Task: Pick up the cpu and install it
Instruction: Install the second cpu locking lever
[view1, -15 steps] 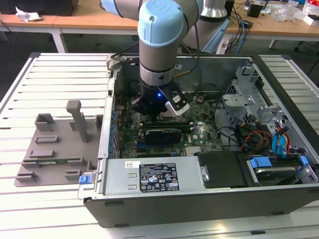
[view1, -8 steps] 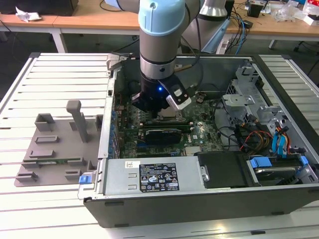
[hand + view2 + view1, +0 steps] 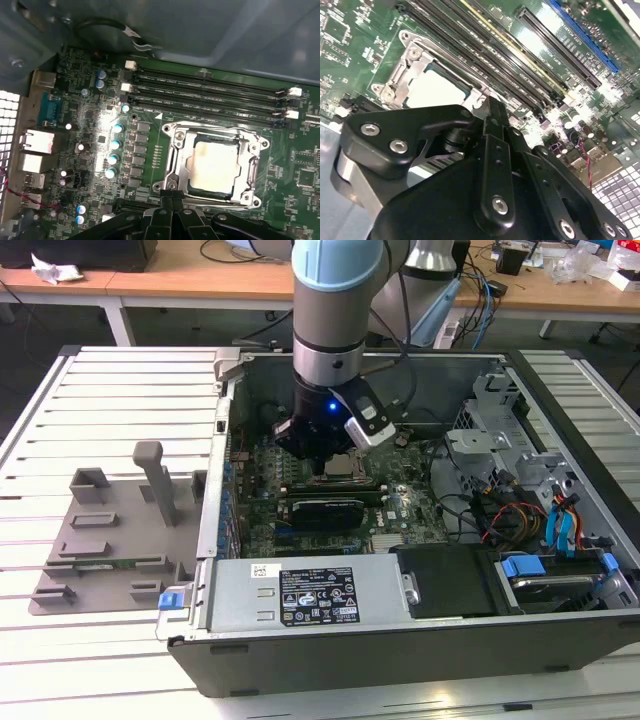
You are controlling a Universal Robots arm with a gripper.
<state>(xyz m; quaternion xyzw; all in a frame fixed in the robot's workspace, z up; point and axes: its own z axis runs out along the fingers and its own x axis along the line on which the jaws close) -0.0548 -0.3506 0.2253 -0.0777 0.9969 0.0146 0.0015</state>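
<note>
The cpu (image 3: 216,164), a flat pale silver square, lies seated inside the shiny metal-framed socket (image 3: 175,165) on the green motherboard (image 3: 90,125) beside long black memory slots (image 3: 210,95), with the black gripper (image 3: 168,196) just above the socket's edge, its fingers pressed together, holding nothing.
</note>
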